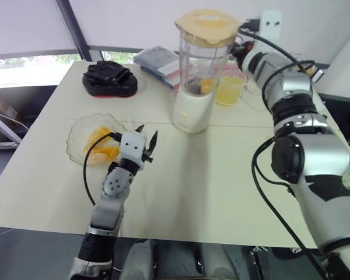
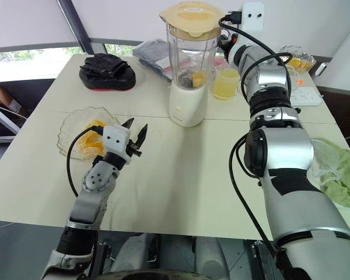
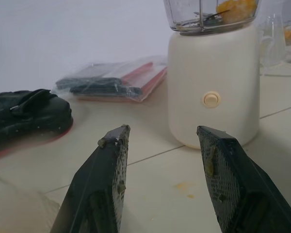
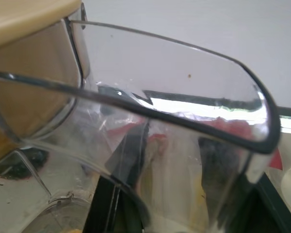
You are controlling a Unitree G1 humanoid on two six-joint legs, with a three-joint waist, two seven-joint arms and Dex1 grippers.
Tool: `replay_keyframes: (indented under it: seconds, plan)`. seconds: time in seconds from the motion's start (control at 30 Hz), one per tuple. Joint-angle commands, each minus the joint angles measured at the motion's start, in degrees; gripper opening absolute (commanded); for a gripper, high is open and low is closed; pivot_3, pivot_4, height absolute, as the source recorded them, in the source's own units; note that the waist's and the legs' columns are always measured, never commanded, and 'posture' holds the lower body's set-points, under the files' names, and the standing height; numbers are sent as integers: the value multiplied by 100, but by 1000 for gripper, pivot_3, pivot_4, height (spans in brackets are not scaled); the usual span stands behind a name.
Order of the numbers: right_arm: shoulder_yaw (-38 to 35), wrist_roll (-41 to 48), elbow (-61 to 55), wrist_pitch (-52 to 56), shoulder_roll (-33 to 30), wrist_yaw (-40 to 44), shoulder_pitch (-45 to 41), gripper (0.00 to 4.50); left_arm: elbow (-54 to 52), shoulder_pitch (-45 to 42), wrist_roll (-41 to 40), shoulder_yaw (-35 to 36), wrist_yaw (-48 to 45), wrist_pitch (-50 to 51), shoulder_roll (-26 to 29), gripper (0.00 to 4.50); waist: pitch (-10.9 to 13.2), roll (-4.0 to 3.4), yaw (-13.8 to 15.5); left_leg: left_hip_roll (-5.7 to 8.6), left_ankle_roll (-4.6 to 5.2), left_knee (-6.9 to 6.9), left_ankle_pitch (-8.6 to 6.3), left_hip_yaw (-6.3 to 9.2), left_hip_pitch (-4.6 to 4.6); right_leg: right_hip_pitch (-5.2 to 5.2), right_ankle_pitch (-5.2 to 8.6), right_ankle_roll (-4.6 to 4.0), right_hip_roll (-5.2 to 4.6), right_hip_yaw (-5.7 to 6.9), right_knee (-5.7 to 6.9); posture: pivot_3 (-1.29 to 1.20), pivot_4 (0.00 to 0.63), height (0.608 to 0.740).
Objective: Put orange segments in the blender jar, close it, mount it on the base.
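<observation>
The clear blender jar (image 1: 201,58) stands on its cream base (image 1: 192,111) at the table's far middle, with the pale yellow lid (image 1: 207,26) on top and orange segments (image 1: 205,86) at the bottom. My right gripper (image 1: 240,49) is behind the jar at its clear handle (image 4: 184,141). It is closed on it, with a dark finger on either side of the handle. My left gripper (image 1: 147,133) hovers open and empty just right of a glass plate (image 1: 76,131) that holds more orange segments (image 1: 99,149). In the left wrist view its fingers (image 3: 111,160) point at the base (image 3: 213,97).
A black glove-like bundle (image 1: 109,79) and a plastic bag of dark items (image 1: 157,58) lie at the back left. A cup of yellow juice (image 1: 228,88) stands right of the blender. A white power strip (image 2: 303,93) and a green cloth (image 2: 341,169) lie at the right.
</observation>
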State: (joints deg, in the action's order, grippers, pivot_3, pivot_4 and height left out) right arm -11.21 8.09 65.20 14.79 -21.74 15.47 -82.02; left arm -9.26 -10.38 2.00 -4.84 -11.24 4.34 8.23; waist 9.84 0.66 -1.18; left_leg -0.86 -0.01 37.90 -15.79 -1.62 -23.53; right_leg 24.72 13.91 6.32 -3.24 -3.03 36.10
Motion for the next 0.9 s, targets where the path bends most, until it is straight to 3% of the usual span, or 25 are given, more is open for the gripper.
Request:
replay_keyframes:
  seconds: [0.03,0.3,0.47,0.9]
  plan:
    - [-109,131,-307,72,35,50,10,1291,-123,-70,29,-33,-9,-120,5,2288,0,0,-1,0,0,0,0,0,0,0,0,0,0,0,0,0,150,740]
    - [-102,52,-285,-13,25,61,134,1291,-129,-16,61,-62,19,-134,-2,2288,-1,0,-1,0,0,1,0,0,3,0,0,0,1,1,5,0,150,740]
    - [-64,-14,-280,-87,-15,50,121,3465,-117,-18,70,-71,14,-136,2,2289,-1,0,2,0,0,2,0,-1,3,-1,0,0,0,0,5,0,150,740]
    - [-11,36,-1000,289,-5,89,769,3465,-42,-88,85,-80,24,-147,-21,2289,-1,0,11,1,-1,5,1,-1,3,-3,-1,1,0,1,6,0,150,740]
